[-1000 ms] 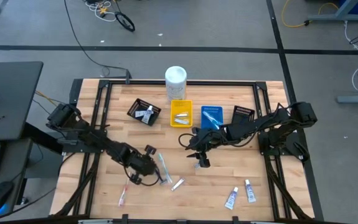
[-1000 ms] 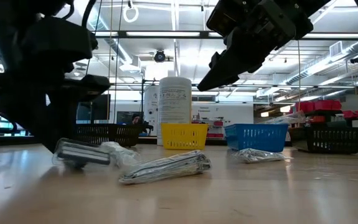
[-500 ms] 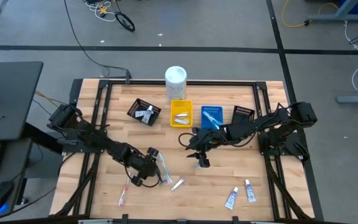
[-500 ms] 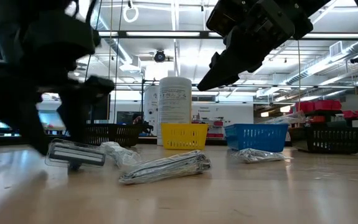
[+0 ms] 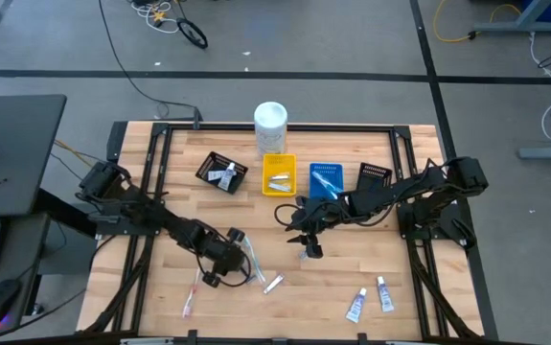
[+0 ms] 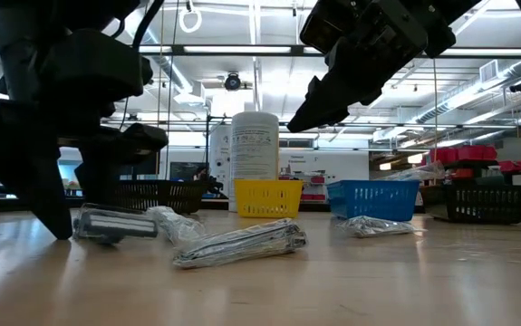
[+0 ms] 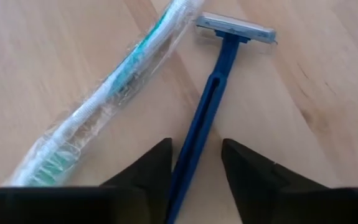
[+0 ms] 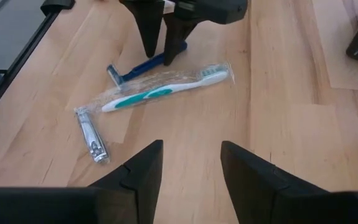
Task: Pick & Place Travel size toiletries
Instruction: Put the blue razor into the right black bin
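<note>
A dark-blue razor (image 7: 211,87) lies flat on the table beside a teal toothbrush in clear wrap (image 7: 104,106). My left gripper (image 7: 196,146) is open, its fingers pointing down on either side of the razor's handle near its free end, reaching table height in the low view (image 6: 79,222). My right gripper (image 8: 191,168) is open and hovers above the table's middle (image 5: 306,244), holding nothing. A nail clipper (image 8: 91,137), two white tubes (image 5: 356,305) (image 5: 384,294) and a pink toothbrush (image 5: 188,305) lie on the near part of the table.
Along the far side stand a black tray (image 5: 222,172), a yellow tray (image 5: 278,175), a blue tray (image 5: 325,180), another black tray (image 5: 374,175) and a tall white container (image 5: 270,127). Some trays hold small items. Bare wood lies between the two arms.
My left gripper has come down and a little toward the table's near edge, so that its open fingers now stand at table height around the razor's handle. The right arm has kept still.
</note>
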`<state>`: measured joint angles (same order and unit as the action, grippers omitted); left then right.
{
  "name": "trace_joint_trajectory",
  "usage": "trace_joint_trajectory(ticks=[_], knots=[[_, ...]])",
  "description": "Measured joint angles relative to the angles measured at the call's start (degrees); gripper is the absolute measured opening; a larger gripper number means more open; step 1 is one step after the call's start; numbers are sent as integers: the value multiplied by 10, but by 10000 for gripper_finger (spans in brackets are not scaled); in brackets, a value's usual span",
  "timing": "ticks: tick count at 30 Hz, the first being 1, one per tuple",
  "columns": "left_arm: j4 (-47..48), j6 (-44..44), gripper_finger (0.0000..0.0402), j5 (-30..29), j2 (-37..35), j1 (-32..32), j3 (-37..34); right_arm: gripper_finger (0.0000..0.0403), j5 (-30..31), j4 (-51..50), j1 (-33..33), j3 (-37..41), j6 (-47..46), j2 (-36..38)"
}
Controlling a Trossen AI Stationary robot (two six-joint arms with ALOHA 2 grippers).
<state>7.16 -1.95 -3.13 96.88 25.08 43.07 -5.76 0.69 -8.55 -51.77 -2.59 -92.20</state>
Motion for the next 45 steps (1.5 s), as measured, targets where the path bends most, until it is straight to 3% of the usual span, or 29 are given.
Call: trace_joint_trajectory(ticks=[9, 14, 18, 26, 29, 33, 37, 39, 41, 45], knots=[[-4, -2, 44, -2, 0, 0, -1, 172, 2, 0, 0, 0, 0, 0], [10, -8, 46, -7, -9, 0, 15, 172, 2, 0, 0, 0, 0, 0], [28, -47, 59, -60, -14, -2, 50, 172, 2, 0, 0, 0, 0, 0], [162, -87, 34, -173, -15, -13, 142, 168, 8, -16, -12, -1, 77, 15], [179, -97, 39, -220, -16, -18, 176, 165, 85, -85, -29, -16, 118, 53], [176, -139, 47, -263, -16, -37, 210, 161, 241, -200, -59, -33, 138, 130], [41, -165, 38, -306, -16, -83, 215, 160, 325, -289, -95, -33, 135, 221], [-52, -164, 35, -278, -16, -114, 212, 160, 353, -334, -112, -33, 119, 267], [-124, -165, 36, -210, -16, -147, 207, 160, 368, -370, -125, -33, 88, 311], [-227, -171, 46, -84, -12, -207, 205, 160, 352, -359, -131, 2, 10, 383]])
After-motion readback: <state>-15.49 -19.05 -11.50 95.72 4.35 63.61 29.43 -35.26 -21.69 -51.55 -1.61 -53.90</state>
